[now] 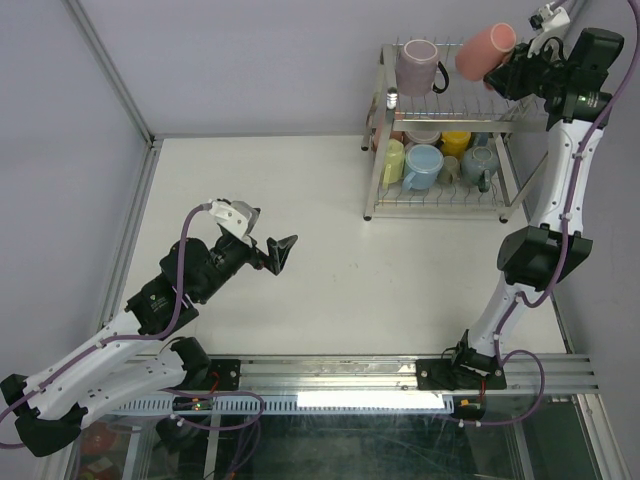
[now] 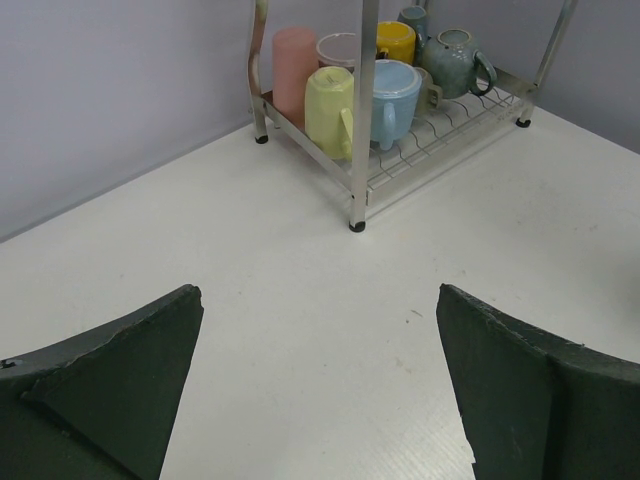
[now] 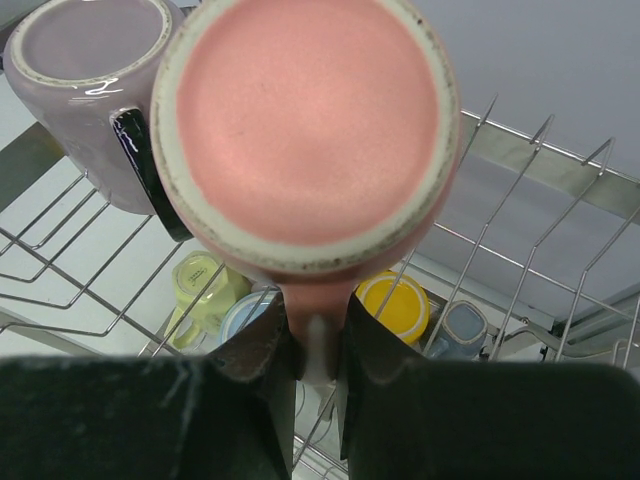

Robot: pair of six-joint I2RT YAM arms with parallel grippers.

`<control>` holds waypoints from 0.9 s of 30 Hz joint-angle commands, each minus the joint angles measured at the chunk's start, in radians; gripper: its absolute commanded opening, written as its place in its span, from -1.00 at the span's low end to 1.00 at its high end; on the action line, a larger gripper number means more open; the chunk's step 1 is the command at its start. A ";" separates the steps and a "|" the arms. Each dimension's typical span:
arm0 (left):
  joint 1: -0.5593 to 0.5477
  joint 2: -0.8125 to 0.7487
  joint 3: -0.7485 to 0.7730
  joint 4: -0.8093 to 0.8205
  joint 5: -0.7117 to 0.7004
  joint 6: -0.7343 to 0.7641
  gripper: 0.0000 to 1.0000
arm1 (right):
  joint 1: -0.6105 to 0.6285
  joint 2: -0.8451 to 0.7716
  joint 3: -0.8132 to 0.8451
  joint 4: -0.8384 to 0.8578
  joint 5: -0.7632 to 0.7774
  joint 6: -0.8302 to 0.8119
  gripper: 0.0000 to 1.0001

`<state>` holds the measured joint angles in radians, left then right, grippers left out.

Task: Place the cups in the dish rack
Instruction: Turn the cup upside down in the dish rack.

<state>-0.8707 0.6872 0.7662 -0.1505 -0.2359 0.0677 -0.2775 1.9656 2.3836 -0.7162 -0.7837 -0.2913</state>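
Top external view has the right claw (image 1: 499, 70) raised over the right part of the upper shelf of the dish rack (image 1: 437, 206), closed narrowly on the handle of a salmon pink mug (image 1: 487, 50) that it holds tilted on its side, clear of the tabletop (image 1: 300, 285). Right wrist view shows the same grip close up: the two dark fingers of that claw (image 3: 318, 372) pinch the pink handle from both sides, and the round base of the salmon pink mug (image 3: 305, 120) faces the camera. Just beside it on the left, a mauve mug (image 3: 85, 90) with a dark handle sits on the upper shelf wires (image 3: 520, 190); whether the two mugs touch cannot be told. From above, the mauve mug (image 1: 418, 66) stands at the left part of that shelf. On the lower shelf stand a pale yellow-green mug (image 1: 394, 160), a light blue mug (image 1: 424, 165), a yellow cup (image 1: 456, 142) and a dark grey-green mug (image 1: 480, 163), packed close together. Left wrist view adds a salmon pink tumbler (image 2: 294, 65) at the back left corner of that lower shelf, behind the yellow-green mug. Well apart from the rack, the left claw (image 1: 268, 238) hangs over the tabletop with its jaws spread wide and nothing between them (image 2: 320, 400).
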 commanded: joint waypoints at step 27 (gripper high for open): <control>0.000 -0.011 0.013 0.025 -0.019 0.014 0.98 | 0.034 -0.039 -0.003 0.057 0.003 -0.045 -0.53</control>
<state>-0.8703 0.6868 0.7662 -0.1501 -0.2359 0.0677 -0.2478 1.9656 2.3718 -0.7174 -0.7712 -0.3222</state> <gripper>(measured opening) 0.990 0.234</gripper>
